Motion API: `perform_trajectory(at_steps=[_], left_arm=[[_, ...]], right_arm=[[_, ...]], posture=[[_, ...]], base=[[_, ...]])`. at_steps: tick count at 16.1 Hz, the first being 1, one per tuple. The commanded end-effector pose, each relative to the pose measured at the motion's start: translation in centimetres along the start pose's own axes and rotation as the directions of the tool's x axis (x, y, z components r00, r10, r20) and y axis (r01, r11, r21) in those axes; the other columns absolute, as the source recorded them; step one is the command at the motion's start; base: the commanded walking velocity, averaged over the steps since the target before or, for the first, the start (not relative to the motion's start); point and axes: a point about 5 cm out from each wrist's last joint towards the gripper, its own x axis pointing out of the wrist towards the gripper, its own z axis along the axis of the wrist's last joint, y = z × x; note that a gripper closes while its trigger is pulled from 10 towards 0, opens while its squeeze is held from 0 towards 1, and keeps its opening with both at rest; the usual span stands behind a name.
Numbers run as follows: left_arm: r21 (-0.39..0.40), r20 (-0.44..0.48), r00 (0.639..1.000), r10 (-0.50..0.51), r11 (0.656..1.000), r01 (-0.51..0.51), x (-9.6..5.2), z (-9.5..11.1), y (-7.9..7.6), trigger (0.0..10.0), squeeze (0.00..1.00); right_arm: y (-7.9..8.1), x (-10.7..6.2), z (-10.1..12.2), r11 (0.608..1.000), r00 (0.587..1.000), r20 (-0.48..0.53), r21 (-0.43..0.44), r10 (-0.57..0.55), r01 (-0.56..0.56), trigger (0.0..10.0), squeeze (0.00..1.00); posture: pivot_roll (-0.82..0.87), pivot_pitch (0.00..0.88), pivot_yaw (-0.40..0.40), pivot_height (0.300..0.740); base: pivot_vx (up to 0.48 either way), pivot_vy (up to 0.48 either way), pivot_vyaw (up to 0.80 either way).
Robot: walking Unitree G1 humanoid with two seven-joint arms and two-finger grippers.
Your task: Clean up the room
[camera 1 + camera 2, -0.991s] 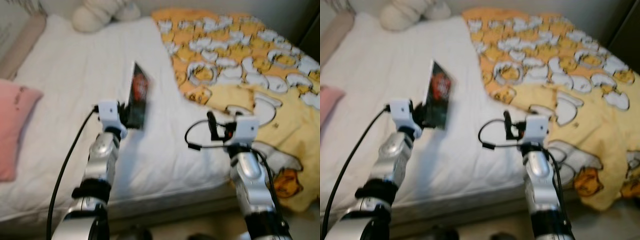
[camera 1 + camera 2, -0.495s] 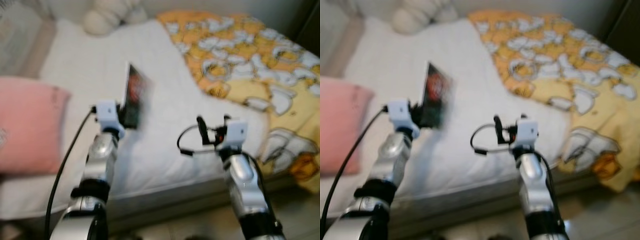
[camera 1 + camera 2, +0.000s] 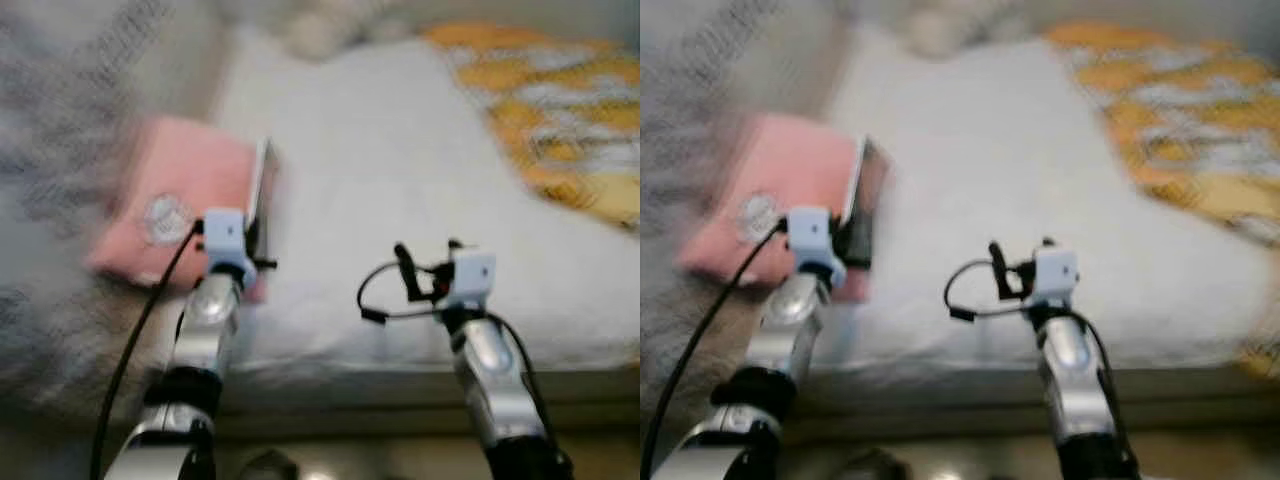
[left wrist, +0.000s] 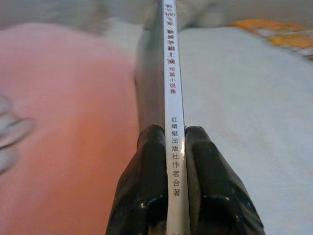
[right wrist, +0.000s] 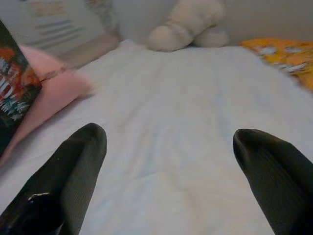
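Observation:
My left gripper [image 4: 171, 142] is shut on a thin book [image 4: 168, 73], held upright by its white spine with its dark cover facing right. In the eye views the book [image 3: 262, 195] stands above the left wrist, over the near left part of the white bed [image 3: 400, 170]. My right gripper [image 5: 168, 147] is open with nothing between its fingers, hovering low over the sheet. In the eye views the right gripper [image 3: 428, 262] is held out over the bed's near edge.
A pink pillow [image 3: 170, 205] lies on the bed's left side. A yellow patterned blanket [image 3: 570, 120] covers the right. A pale plush toy [image 5: 188, 24] sits at the head of the bed. A grey blurred surface [image 3: 70, 130] runs along the left. The eye views are blurred.
The whole view has swung to the left: pillow and bed have slid right in the picture. The left gripper still holds the book upright; both arms keep their pose.

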Motion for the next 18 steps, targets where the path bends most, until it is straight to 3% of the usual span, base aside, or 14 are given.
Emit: perform_trajectory(at_steps=[1, 4, 10, 14, 18], left_arm=[[0.021, 0.062, 0.997, -0.047, 0.999, 0.046, 0.4, 1.4, -1.3, 10.0, 0.0], [0.028, 0.083, 0.994, -0.072, 0.997, 0.07, 0.7, 1.9, -2.1, 10.0, 0.0], [0.005, 0.093, 0.987, -0.134, 0.991, 0.134, 0.9, 2.4, -3.4, 10.0, 0.0], [-0.07, 0.135, 0.962, -0.238, 0.966, 0.249, 0.3, 3.5, -6.4, 10.0, 0.0], [-0.041, 0.137, 0.955, -0.262, 0.962, 0.27, 0.5, 3.6, -6.7, 10.0, 0.0]], right_arm=[[-0.5, -0.4, -0.2, 1.0, 1.0, -0.01, 0.002, -0.014, 0.014, 10.0, 0.0], [-1.1, -0.5, -0.4, 0.998, 0.998, -0.022, 0.009, -0.062, 0.062, 10.0, 0.0], [-1.2, -1.0, -0.7, 0.997, 0.997, -0.029, 0.008, -0.071, 0.071, 10.0, 0.0], [-1.1, -1.2, -0.8, 0.998, 0.997, -0.03, 0.002, -0.067, 0.067, 10.0, 0.0], [-1.0, -1.2, -0.8, 0.999, 0.998, -0.03, -0.005, -0.054, 0.054, 10.0, 0.0]], posture=[[0.03, 0.0, 0.002, 0.74], [0.02, 0.0, 0.007, 0.74], [0.01, 0.0, 0.017, 0.74], [0.0, 0.0, 0.018, 0.74], [0.0, 0.0, 0.019, 0.74]], base=[[0.0, -0.428, 0.58], [0.085, -0.418, 0.35], [0.0, 0.0, 0.0], [0.0, 0.0, 0.0], [0.364, -0.31, 0.0]])
